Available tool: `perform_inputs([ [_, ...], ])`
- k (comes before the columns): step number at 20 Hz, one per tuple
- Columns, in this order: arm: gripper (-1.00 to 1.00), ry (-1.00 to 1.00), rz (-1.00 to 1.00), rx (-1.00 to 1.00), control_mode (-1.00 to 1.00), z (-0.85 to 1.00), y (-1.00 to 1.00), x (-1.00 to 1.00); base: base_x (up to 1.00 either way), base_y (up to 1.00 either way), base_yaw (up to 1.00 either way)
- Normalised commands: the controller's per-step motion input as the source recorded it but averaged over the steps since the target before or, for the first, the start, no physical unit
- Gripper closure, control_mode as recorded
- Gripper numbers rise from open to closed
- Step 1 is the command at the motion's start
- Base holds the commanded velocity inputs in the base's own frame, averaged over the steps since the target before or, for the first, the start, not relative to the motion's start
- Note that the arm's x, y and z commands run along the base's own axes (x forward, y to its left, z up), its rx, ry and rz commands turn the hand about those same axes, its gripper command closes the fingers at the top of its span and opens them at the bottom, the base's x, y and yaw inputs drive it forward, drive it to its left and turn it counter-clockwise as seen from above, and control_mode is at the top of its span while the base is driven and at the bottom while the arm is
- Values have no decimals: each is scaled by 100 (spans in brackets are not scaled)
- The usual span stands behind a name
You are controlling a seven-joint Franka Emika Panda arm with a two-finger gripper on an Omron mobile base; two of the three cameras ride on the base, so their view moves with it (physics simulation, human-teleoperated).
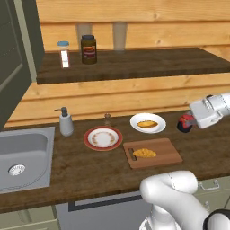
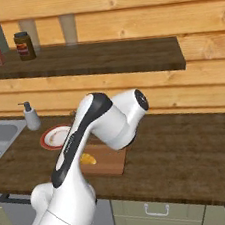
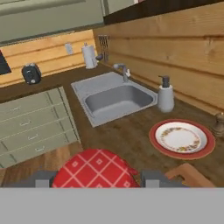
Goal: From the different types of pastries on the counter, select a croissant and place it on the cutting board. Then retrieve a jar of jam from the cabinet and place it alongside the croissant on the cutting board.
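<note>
The fingers are gripping a red-lidded jar, carrying it toward the board so it joins the croissant.

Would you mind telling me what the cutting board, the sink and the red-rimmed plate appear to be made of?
The cutting board looks like light, matte wood: tan surface with visible grain. The sink looks like brushed steel: even grey with a dull sheen. The red-rimmed plate seems to be glazed ceramic: smooth white centre with a small printed pattern, though rendered plastic would look alike.
</note>
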Motion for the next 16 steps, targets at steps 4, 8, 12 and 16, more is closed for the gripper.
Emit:
perform_inputs([
  [4, 100, -18, 23, 0, -100, -17, 0, 25, 0, 0, 0],
  [8, 100, -22, 10, 0, -100, -26, -6, 2, 0, 0, 0],
  [12, 100, -26, 7, 0, -100, -23, -19, 1, 0, 0, 0],
  [16, 100, -27, 7, 0, -100, -6, -8, 2, 0, 0, 0],
])
